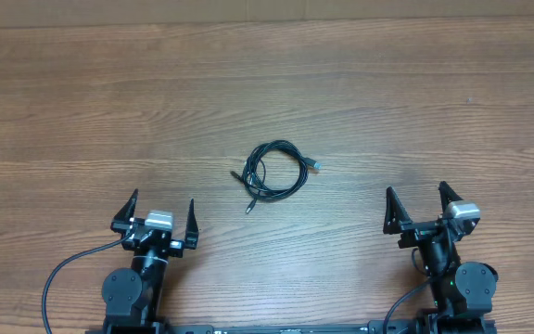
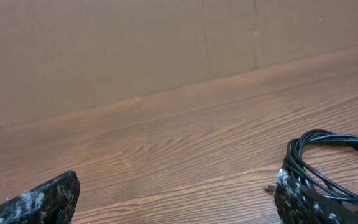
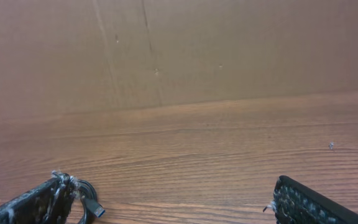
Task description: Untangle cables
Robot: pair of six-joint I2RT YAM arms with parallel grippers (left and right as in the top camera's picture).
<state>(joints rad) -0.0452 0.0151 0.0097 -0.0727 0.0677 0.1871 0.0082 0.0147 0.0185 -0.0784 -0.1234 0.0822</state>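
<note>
Left gripper (image 1: 162, 199): black two-finger tool, near left of table, jaws spread wide, holding nothing.
Right gripper (image 1: 415, 188): black two-finger tool, near right, jaws spread wide, holding nothing.
Brown wood-grain table (image 1: 434, 93): bare around both tools.
Thin black cables (image 1: 276, 169): loose coil with small silver plug ends, flat on wood at mid-table. Farther than both grippers, between them, somewhat nearer left one, touching neither.
Tan cardboard wall (image 2: 104, 50): upright along far table edge.

Cables (image 2: 293, 155) wholly in view; strand count unclear.
</note>
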